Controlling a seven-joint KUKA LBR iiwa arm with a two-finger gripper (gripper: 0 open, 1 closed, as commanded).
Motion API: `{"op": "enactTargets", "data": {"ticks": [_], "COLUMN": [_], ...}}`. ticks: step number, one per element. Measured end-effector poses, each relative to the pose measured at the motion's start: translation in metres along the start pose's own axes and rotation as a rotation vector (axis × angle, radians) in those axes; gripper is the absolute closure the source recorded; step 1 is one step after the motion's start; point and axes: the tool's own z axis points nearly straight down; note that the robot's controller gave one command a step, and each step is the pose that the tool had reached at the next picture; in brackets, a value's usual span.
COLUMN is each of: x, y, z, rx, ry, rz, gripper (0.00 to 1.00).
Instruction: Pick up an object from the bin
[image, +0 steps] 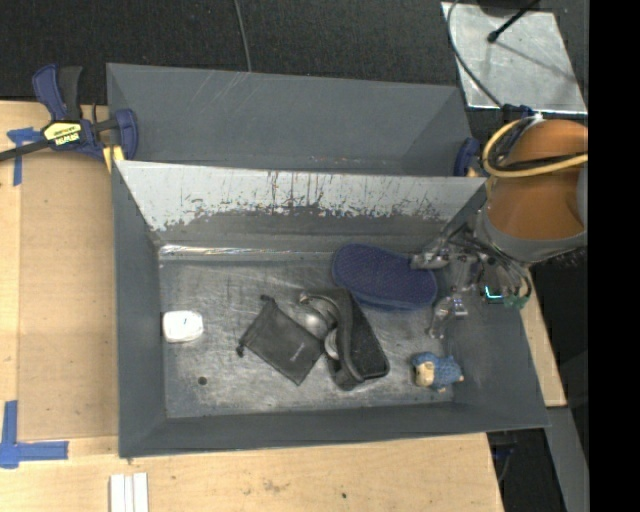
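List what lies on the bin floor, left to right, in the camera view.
small white block → dark flat square piece → blue oval pad → small blue-and-tan thing. The silvery piece and black oblong piece overlap their neighbours, so they are left out.

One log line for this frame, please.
gripper at right side of bin | nearest: blue oval pad, small blue-and-tan thing | grasp: cannot tell | dark heap mid-bin | white piece left
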Motion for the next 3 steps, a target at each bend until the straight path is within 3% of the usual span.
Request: {"op": "enactTargets", "data": {"ticks": [1,2,3], "x": [-0.042,-0.046,-0.045], "y": [0.033,0.034,0.037], "z": [0.036,0.032,-0.091], "rx": [0.006,0.007,0.004], "ry": [-0.014,-0.026,-0.017], "rz": [-0.184,-0.186,-0.166], "gripper": [0.0,1.0,1.0]}}
